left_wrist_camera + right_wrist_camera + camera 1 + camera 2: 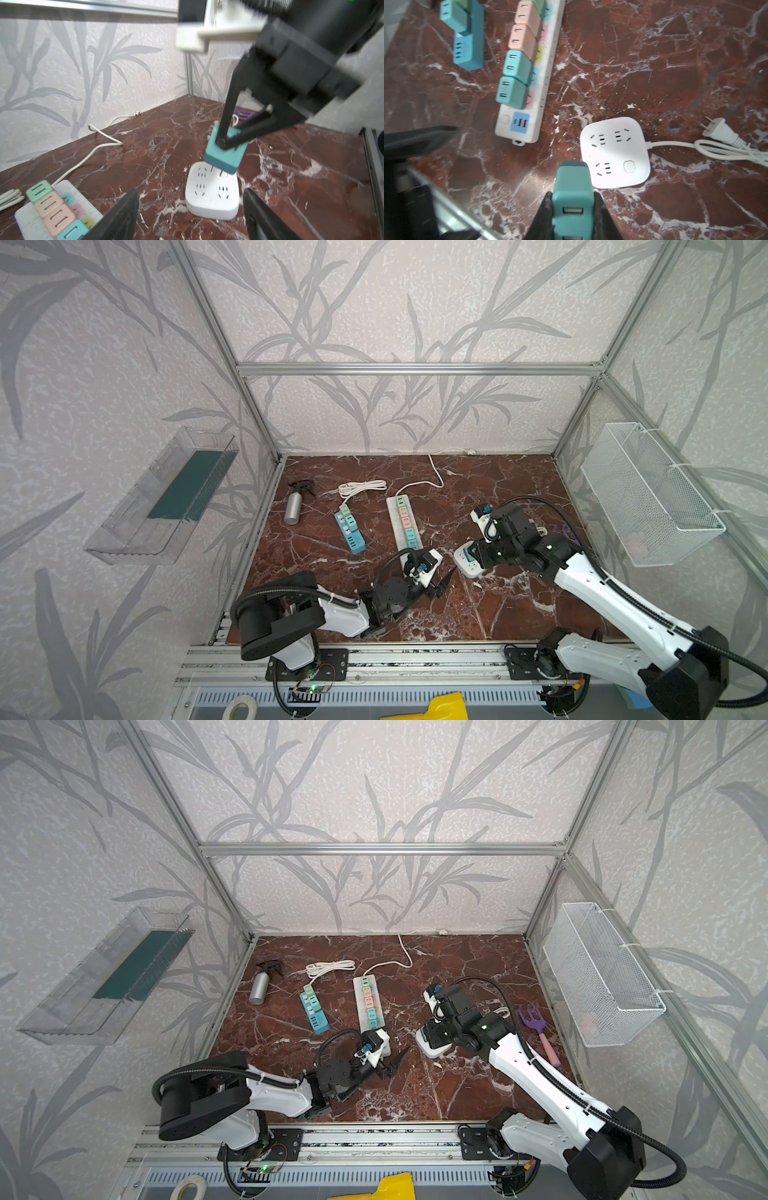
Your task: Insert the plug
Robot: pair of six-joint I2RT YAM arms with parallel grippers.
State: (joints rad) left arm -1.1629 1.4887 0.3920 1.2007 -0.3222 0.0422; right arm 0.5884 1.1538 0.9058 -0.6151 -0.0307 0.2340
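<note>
Hovering the teal plug (225, 161), gripped in my right end effector (223, 144), just over the white socket block (212, 195), left end effector (444, 583) open alongside, I reckon I must next line up its prongs (211, 168) and press down.

No text, brand, number or sign can be read anywhere. The white socket block (615, 152), the long power strip (535, 120), the teal charger (572, 199) and the spray bottle (294, 508) carry no legible marking.

White-shelled arms (602, 593); black joints (274, 614); corrugated black cables (286, 590)
</note>
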